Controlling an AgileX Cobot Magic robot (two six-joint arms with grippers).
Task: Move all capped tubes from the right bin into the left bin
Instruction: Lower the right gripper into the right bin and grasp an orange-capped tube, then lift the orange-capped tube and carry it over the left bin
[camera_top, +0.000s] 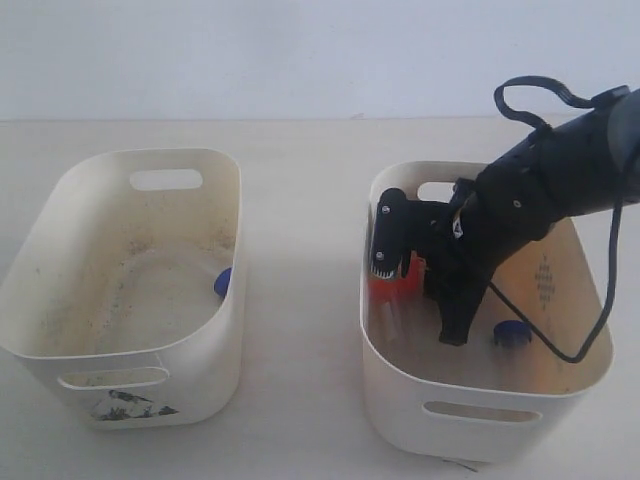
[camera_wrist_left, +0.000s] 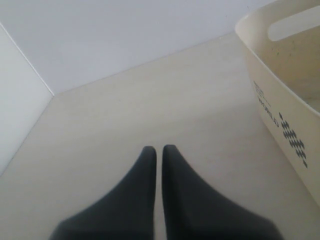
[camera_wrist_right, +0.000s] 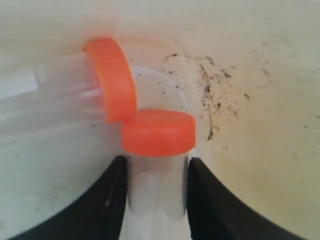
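My right gripper (camera_wrist_right: 156, 170) reaches down into the right bin (camera_top: 480, 415) and is shut on a clear tube with an orange cap (camera_wrist_right: 158, 132), its fingers pressing both sides of the tube's body. A second orange-capped tube (camera_wrist_right: 111, 80) lies on its side, touching the first cap. In the exterior view the right gripper (camera_top: 405, 290) covers most of the orange tubes (camera_top: 388, 290). A blue-capped tube (camera_top: 511, 334) lies on the right bin's floor. Another blue cap (camera_top: 222, 282) shows inside the left bin (camera_top: 120, 385). My left gripper (camera_wrist_left: 159, 150) is shut and holds nothing above the bare table.
Dark specks dot the right bin's floor (camera_wrist_right: 212, 100). The right arm's black cable (camera_top: 590, 330) hangs down over that bin's right side. In the left wrist view a cream bin wall (camera_wrist_left: 280, 100) with a printed diamond of dots stands beside the left gripper.
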